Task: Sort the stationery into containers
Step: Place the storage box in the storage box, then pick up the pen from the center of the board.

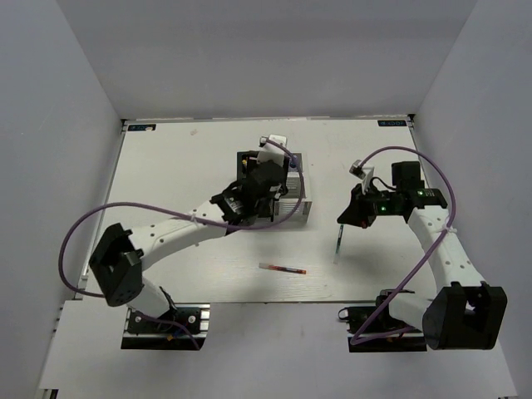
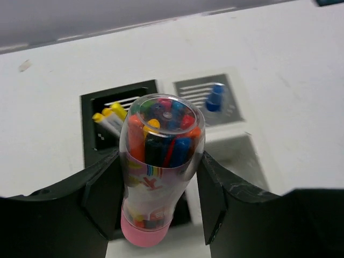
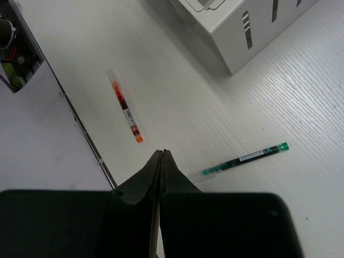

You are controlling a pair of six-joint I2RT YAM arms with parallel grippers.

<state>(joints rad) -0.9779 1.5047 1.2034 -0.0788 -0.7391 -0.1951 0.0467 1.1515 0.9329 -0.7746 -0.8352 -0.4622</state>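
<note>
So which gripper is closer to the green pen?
Right. The right gripper is by the green pen; the left gripper is over the containers, holding a marker tube.

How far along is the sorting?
Done: yellow-tipped sticks sit in the black box, and the blue-capped bottle is in the white box. In hand: the left gripper holds the pink-based marker tube above the boxes. Left: the red pen and green pen lie on the table. The right gripper is shut beside the green pen, apparently empty.
</note>
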